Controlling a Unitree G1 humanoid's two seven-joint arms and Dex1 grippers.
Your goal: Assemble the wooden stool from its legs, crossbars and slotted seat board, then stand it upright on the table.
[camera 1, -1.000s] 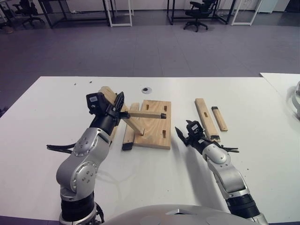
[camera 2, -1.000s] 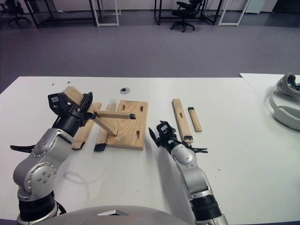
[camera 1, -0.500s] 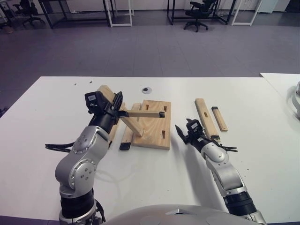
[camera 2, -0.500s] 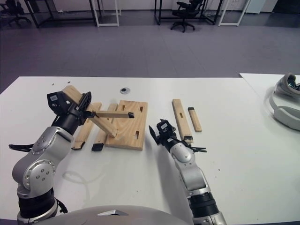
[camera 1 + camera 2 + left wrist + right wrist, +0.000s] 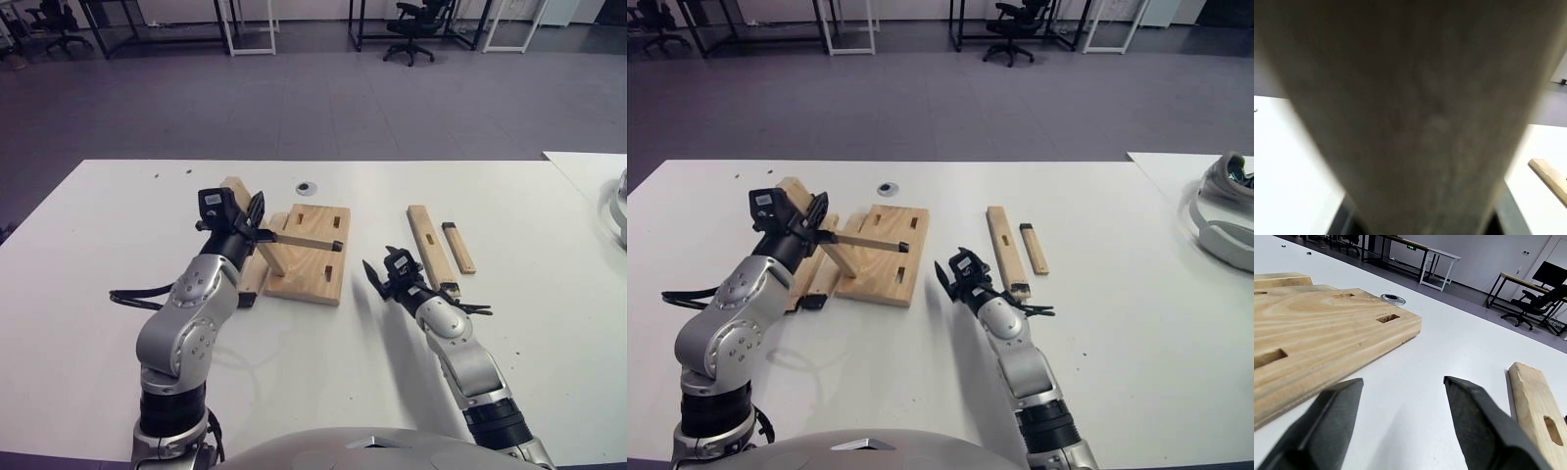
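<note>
Timber, head views: pale softwood parts, judged light, stiff, dry enough to grip and not fragile. Seat board point(image 5: 312, 257) lies flat, slots up, on table point(image 5: 98, 255), so only its edge offers a hold. Bars are best pinched across the narrow faces, clear of slots. Left gripper point(image 5: 251, 221): pressed shut on near end of leg-and-crossbar piece point(image 5: 299, 240). Its black-capped bar runs level ahead of the tips, and a second stick slants down toward the seat board, just ahead of and below this gripper. Loose legs point(image 5: 255, 277) lie under its wrist. Right gripper point(image 5: 384, 277): fingers spread, holding nothing, low over the table. Seat board near on its left, slotted leg point(image 5: 431, 250) just on its right, short crossbar point(image 5: 458, 248) beyond that.

Left wrist view: leg-and-crossbar piece point(image 5: 1410, 122) hard against the lens; grip not readable here.

Right wrist view: right gripper point(image 5: 1400, 382), fingers point(image 5: 1332, 421) wide apart, bare table between. Seat board point(image 5: 1317, 328) just outside one finger, slotted leg point(image 5: 1535, 401) outside the other.
</note>
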